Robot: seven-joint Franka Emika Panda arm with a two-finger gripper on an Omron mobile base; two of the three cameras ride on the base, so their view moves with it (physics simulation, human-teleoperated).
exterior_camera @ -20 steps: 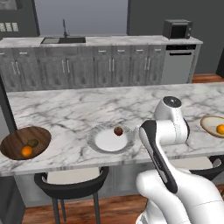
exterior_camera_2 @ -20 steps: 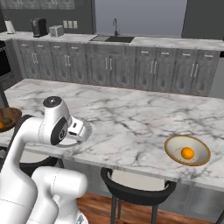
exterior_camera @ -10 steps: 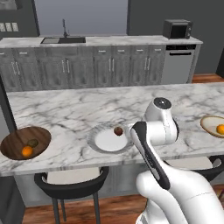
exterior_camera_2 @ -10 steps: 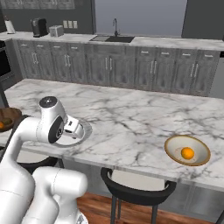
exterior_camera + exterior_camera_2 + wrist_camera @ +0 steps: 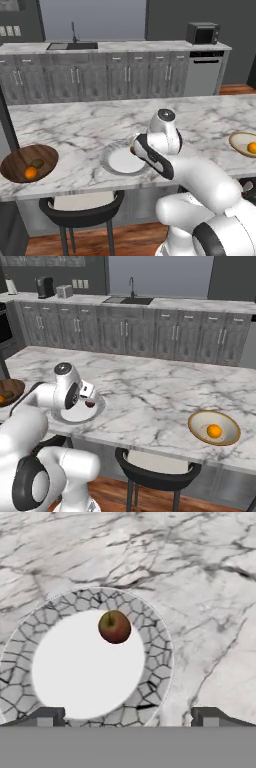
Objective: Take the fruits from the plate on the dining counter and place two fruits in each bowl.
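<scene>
Hand view looks down on the white plate [image 5: 155, 657], where one reddish-brown apple [image 5: 114, 626] sits toward the far rim; the gripper [image 5: 129, 716] hangs above the plate's near edge, fingers spread wide, holding nothing.

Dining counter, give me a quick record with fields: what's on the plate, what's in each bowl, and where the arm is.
surface: dining counter, white marble with grey veins
plate: one reddish-brown fruit near its rim
dark wood bowl: one orange fruit and one olive-brown fruit
tan bowl: one orange fruit
gripper: above the plate, jaws open, holding nothing
task status: wood bowl has two fruits, tan bowl needs one more
</scene>
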